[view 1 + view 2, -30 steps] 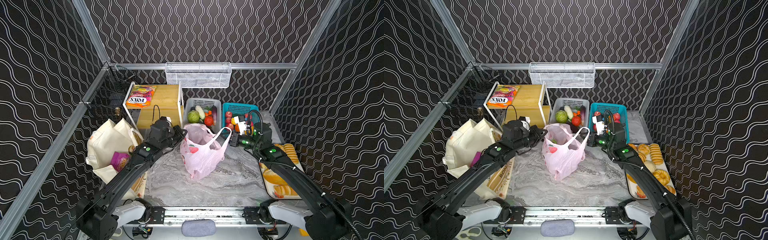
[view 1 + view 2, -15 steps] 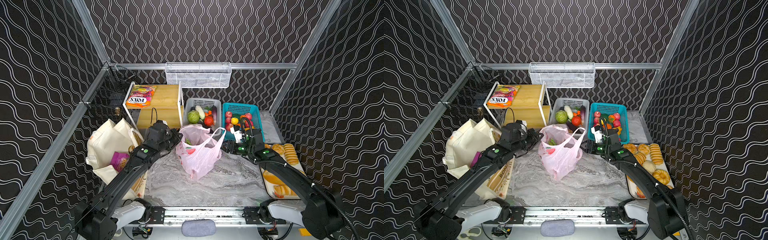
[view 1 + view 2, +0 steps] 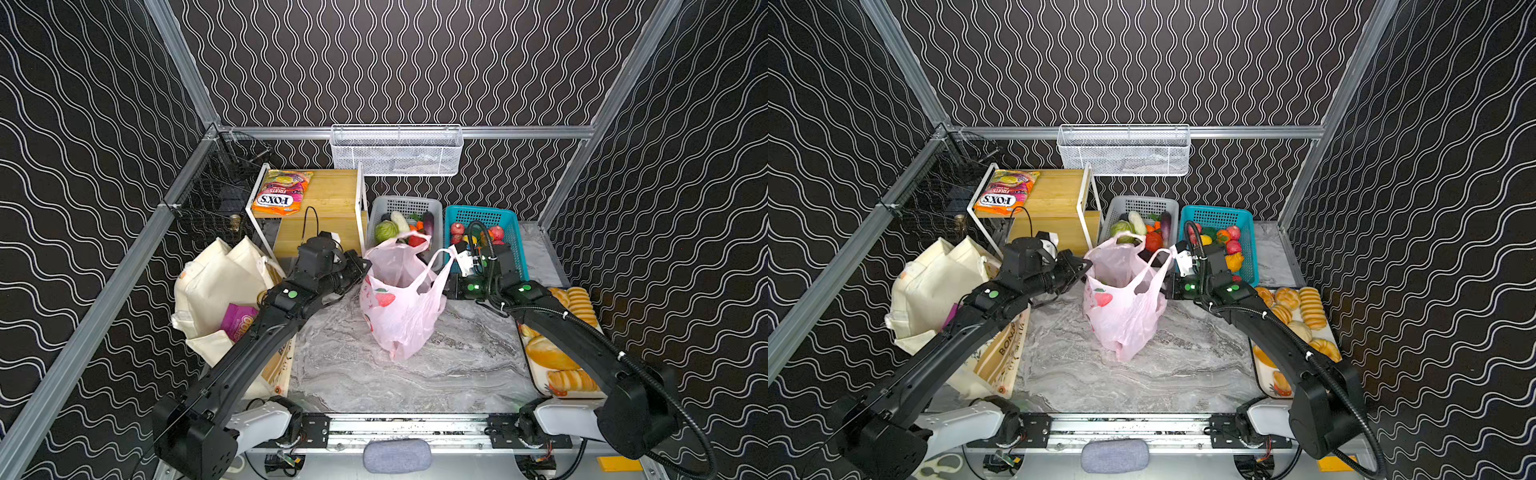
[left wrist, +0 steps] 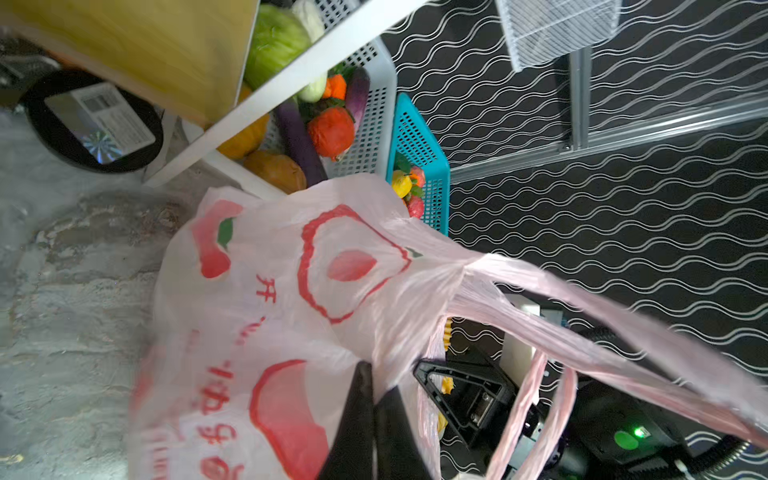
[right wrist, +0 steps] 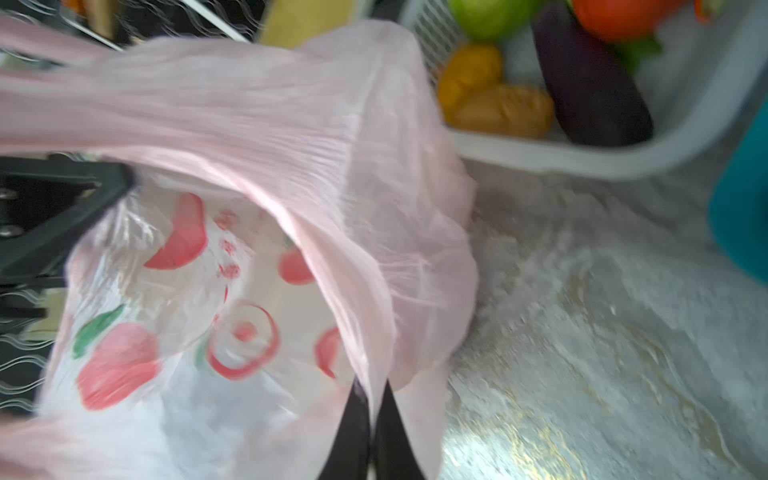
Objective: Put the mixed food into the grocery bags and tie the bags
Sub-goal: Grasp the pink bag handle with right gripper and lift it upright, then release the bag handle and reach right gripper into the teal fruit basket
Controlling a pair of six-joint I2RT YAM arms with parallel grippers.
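Pink bag [image 3: 399,307] contents unclear; purple pkt [image 3: 240,321] partly behind L arm [image 3: 259,347].

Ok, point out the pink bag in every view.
Top view: pink bag, centre of the picture.
Top view: centre here too.
Left wrist: close up, printed side facing the camera.
Right wrist: close up, blurred.
Shared landmark: grey basket behind it, in all four.

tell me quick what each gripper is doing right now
Left gripper: shut on the pink plastic bag.
Right gripper: shut on the pink plastic bag.
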